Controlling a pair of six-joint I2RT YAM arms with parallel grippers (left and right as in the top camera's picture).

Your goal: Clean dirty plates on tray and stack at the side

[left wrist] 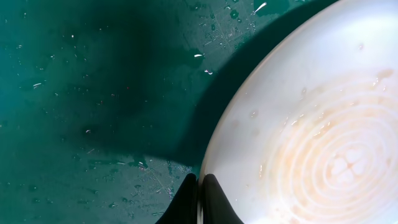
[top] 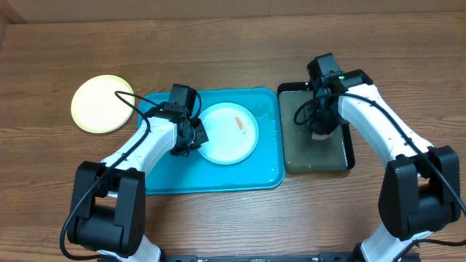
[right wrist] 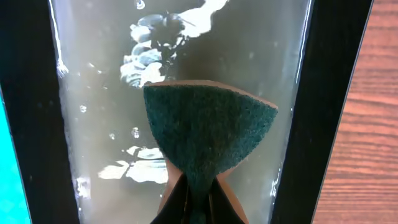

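Note:
A white plate with an orange smear lies on the turquoise tray. My left gripper is shut on its left rim; in the left wrist view the two dark fingertips pinch the edge of the plate, whose centre shows pale orange rings, above the wet tray. A yellow-green plate sits on the table left of the tray. My right gripper hangs over the black tray, shut on a green sponge that folds up from between the jaws.
The narrow black tray with cloudy water stands right of the turquoise tray, its rim next to bare wooden table. Water drops lie on the turquoise tray.

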